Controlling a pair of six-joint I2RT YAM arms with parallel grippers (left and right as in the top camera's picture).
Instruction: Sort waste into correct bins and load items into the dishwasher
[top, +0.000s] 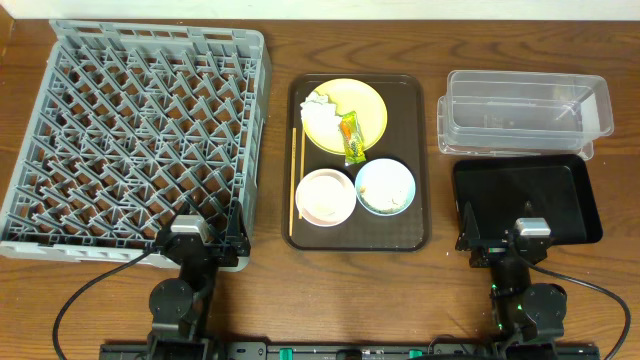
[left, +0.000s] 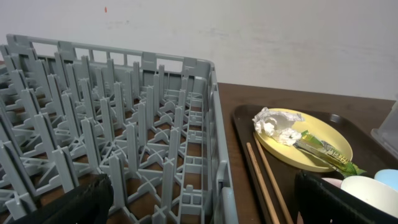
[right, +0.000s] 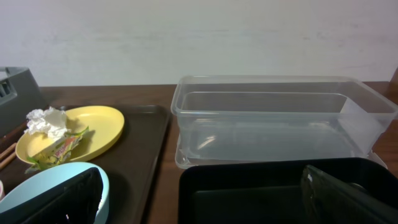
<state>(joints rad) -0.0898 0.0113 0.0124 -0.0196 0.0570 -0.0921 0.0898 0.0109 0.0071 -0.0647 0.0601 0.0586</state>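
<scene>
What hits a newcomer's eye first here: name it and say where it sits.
The big grey dish rack, empty, fills the left of the table. In the middle a brown serving tray carries a yellow plate with a crumpled napkin and green wrapper, a pinkish bowl, a light blue bowl and chopsticks. On the right a clear container sits behind a glossy black tray.

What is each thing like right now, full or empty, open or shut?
Dish rack: empty.
Yellow plate: holds napkin and wrapper.
Pink bowl: upright.
Blue bowl: upright, scraps inside.
Chopsticks: lying flat on brown tray.
Clear container: empty.
Black tray: empty.
Left gripper: fingers open.
Right gripper: fingers open.
</scene>
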